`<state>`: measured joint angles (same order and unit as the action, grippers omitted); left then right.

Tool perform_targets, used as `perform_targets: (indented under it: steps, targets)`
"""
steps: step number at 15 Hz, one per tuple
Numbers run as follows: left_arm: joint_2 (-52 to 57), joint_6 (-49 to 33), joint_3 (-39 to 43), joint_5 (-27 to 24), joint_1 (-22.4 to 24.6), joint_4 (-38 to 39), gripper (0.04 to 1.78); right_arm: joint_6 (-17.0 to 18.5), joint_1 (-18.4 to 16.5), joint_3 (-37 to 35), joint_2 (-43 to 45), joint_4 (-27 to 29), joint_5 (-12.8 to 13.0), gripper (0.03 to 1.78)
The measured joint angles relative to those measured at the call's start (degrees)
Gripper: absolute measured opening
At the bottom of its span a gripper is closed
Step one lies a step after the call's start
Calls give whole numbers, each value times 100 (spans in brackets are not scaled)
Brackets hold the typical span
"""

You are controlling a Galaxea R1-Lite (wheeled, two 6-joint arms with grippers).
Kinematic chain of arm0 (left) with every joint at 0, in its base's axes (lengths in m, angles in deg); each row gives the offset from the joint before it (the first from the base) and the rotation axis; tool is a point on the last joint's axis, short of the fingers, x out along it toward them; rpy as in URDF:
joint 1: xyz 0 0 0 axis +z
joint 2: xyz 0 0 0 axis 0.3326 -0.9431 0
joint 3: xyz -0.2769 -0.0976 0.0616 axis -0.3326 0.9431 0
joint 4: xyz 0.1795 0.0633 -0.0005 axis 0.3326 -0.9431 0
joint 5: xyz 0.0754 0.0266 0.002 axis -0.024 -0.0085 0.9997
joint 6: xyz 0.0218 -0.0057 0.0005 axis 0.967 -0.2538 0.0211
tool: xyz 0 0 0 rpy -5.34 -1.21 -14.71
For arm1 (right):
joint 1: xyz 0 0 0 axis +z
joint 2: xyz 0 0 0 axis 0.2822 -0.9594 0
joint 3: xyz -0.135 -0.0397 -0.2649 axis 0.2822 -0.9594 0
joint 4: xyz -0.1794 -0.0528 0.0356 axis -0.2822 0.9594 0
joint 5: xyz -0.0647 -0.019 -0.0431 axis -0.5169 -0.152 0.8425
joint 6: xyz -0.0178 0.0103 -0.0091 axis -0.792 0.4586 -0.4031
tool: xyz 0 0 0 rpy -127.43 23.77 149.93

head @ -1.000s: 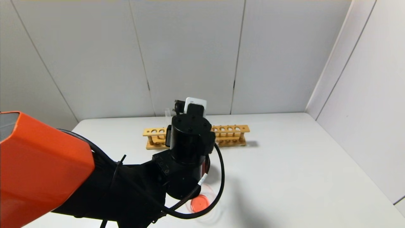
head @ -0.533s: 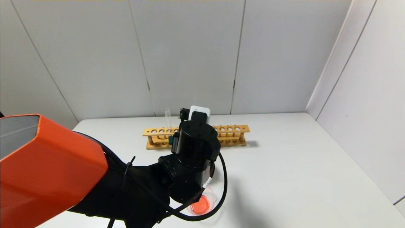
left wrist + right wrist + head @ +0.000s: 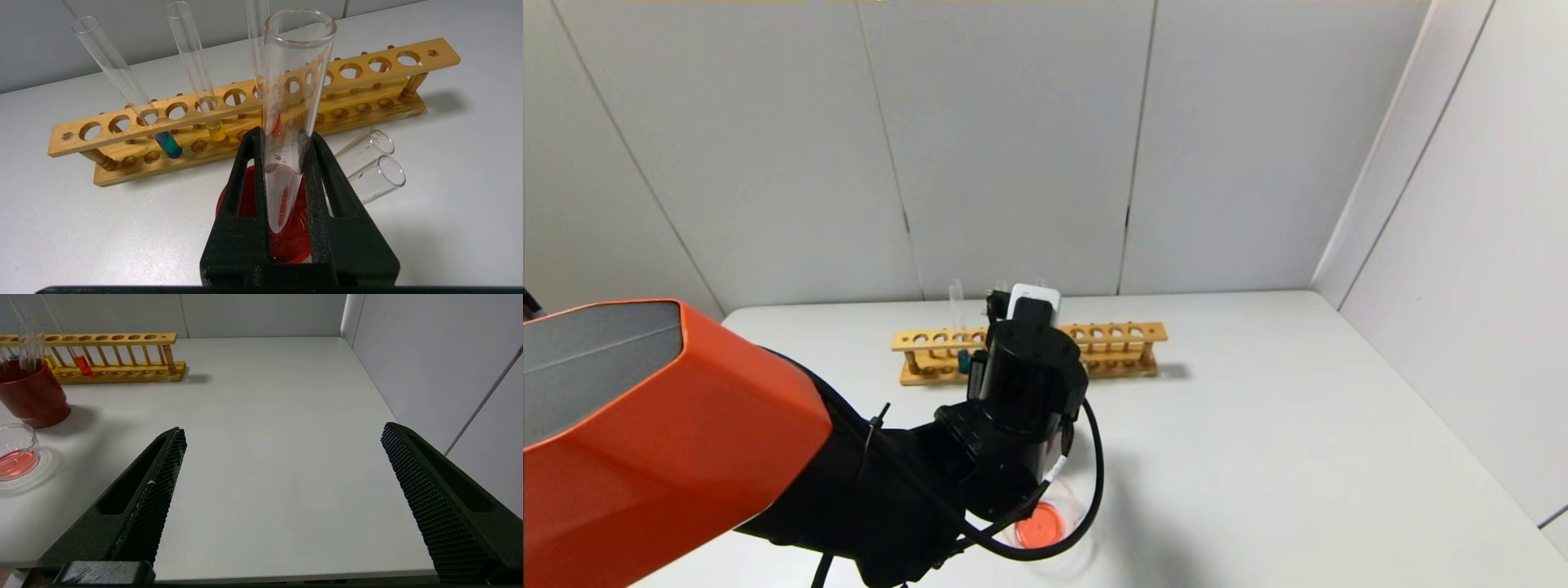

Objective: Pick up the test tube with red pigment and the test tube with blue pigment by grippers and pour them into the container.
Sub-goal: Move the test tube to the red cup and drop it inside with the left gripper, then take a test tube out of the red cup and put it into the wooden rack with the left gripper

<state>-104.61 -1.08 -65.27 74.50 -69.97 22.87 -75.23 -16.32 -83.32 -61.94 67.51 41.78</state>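
Observation:
My left gripper (image 3: 286, 136) is shut on a slim clear test tube (image 3: 292, 81), held upright with its mouth up. The tube holds only a few red drops. It hangs over the mouth of a dark red cup (image 3: 231, 196). The test tube with blue pigment (image 3: 167, 143) stands tilted in the wooden rack (image 3: 408, 77), near one end. The container (image 3: 1045, 523), a low glass beaker with orange-red liquid, sits near the table's front, partly behind my left arm (image 3: 1025, 367). In the right wrist view my right gripper (image 3: 282, 428) hovers open and empty above the table's near edge.
The rack also holds a tube with yellow liquid (image 3: 214, 128) and one with red liquid (image 3: 83, 365). Two empty tubes (image 3: 380, 171) lean out of the red cup (image 3: 30, 396). The beaker (image 3: 16, 455) stands just in front of that cup. White walls close the back and right.
My left arm has sunk a little, still shut on the tube. About as much of the beaker shows as before. The right arm has not moved.

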Motion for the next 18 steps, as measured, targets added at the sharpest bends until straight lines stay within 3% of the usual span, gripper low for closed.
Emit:
perform_targets:
  steps: [5, 8, 10, 14, 18]
  targets:
    - [-33, -78, 35, -168, 60, 7, 32, 0, 0, 0, 0, 0, 0, 174]
    - [-57, -78, 35, -168, 73, 2, 46, 2, 0, 0, 0, 2, 0, 174]
    - [-63, -69, 35, -165, 68, 0, 69, 2, 0, 0, 0, 0, 2, 174]
    - [-63, -69, 41, -154, 62, -2, 135, 0, 0, 0, 0, 0, 0, 174]
    - [83, 16, 41, -72, 62, -41, 171, 2, 0, 0, 0, 0, -1, 174]
